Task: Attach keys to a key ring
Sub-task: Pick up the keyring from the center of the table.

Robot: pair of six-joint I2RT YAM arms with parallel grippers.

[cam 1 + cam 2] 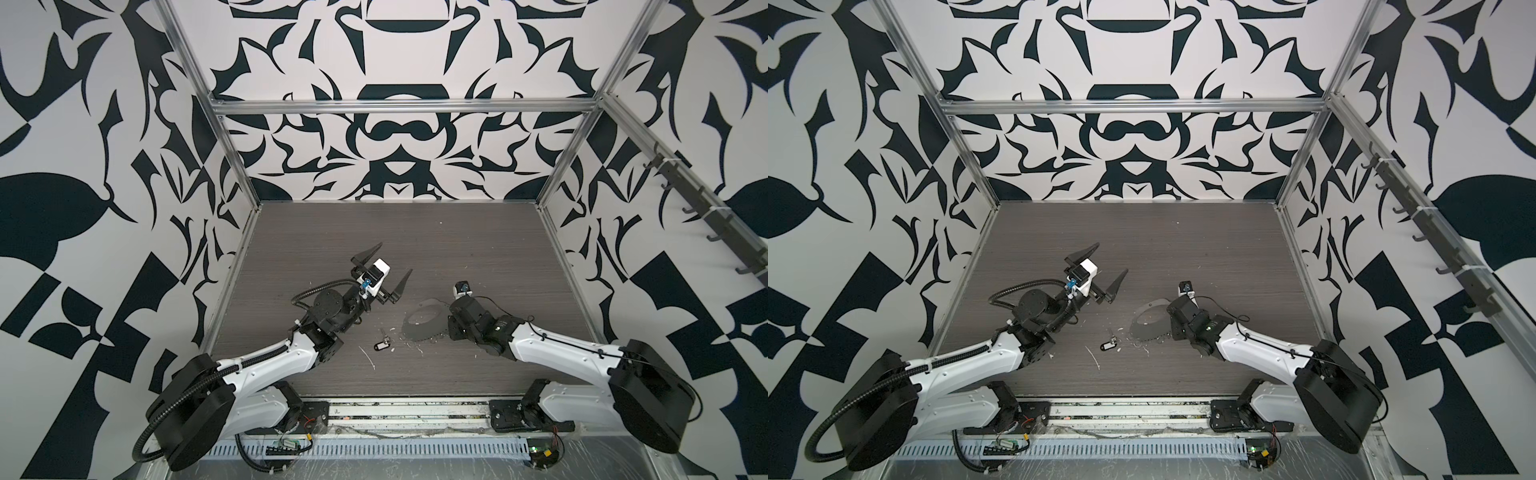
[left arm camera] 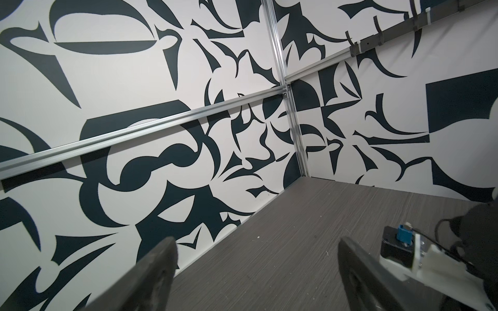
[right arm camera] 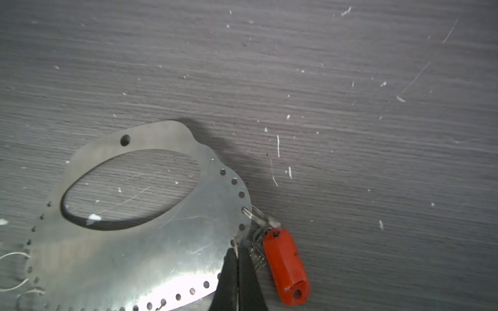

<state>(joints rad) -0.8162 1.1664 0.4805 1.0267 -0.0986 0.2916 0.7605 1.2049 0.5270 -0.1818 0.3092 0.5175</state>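
Note:
The key ring [image 3: 161,242] is a thin grey metal plate with an oval opening and small holes along its rim; it lies on the dark table in both top views [image 1: 419,332] [image 1: 1148,330]. In the right wrist view my right gripper [image 3: 237,249] is shut at its rim, pinching a thin wire loop there. Right beside the tips lies a bunch of keys with a red-orange tag [image 3: 285,266], hooked by a small split ring [image 3: 252,214] through a rim hole. The keys with the black tag [image 1: 383,344] [image 1: 1108,344] lie loose left of the ring. My left gripper [image 1: 395,258] [image 2: 254,242] hovers open and empty.
White scraps [image 1: 368,356] and flecks are scattered near the front of the table. More thin wire loops [image 3: 16,255] sit on the ring's other side. Patterned walls with an aluminium frame [image 1: 399,106] enclose the table. A rail of hooks [image 1: 706,208] runs along the right wall.

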